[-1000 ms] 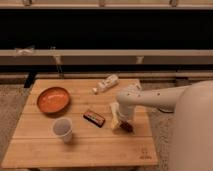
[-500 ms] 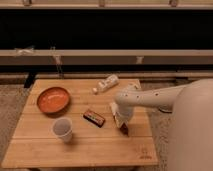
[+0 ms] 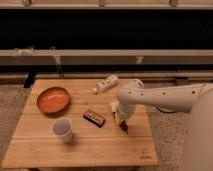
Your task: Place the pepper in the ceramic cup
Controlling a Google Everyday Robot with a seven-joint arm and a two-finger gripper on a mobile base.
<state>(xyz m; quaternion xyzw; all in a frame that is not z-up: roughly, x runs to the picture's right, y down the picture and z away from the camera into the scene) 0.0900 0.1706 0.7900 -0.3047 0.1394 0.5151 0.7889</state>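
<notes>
My gripper [image 3: 121,123] is over the right half of the wooden table [image 3: 80,150], pointing down from the white arm that reaches in from the right. It is shut on the pepper [image 3: 123,128], a small dark red-brown oblong that hangs from its tip just above the tabletop. The ceramic cup [image 3: 62,129] is small and white. It stands upright at the front left of the table, well to the left of the gripper.
A wide orange bowl [image 3: 52,100] sits at the left rear of the table. A flat dark bar [image 3: 94,118] lies between the cup and the gripper. A white bottle [image 3: 106,83] lies on its side at the back. A dark shelf runs behind the table.
The gripper has risen slightly and shut. The cup, bowl, bar and bottle have not moved.
</notes>
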